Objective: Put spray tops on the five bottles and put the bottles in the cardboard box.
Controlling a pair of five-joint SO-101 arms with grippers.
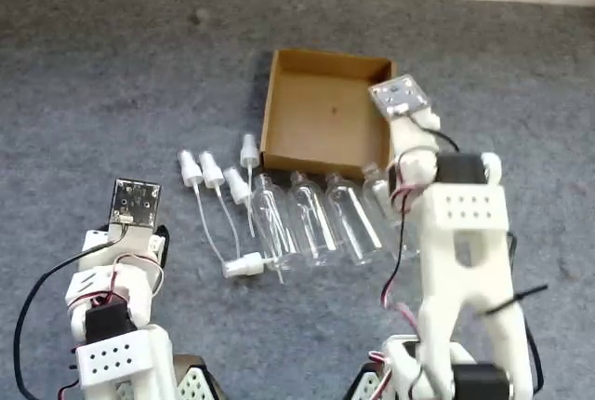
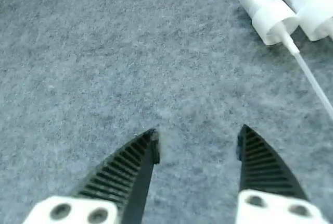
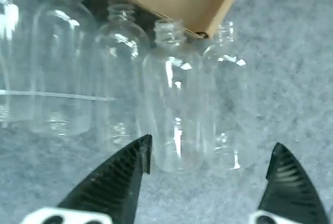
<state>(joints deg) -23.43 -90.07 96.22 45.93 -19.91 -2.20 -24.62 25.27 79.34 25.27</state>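
Currently nothing is capped or boxed. Right gripper (image 3: pixel 210 143) hangs wide open and empty over the row of clear bottles (image 3: pixel 171 104), which lie on their sides touching one another, necks just beside the cardboard box (image 1: pixel 268 116). Risk: the jaws appear to span two bottles, so closing may pinch both or squirt one sideways and roll the row. Left gripper (image 2: pixel 198 131) is only part open and empty over bare grey mat (image 2: pixel 78 52), with the spray tops (image 2: pixel 265 13) near but off to one side. Their thin dip tubes (image 2: pixel 312 81) lie close together and may snag or drag neighbours.
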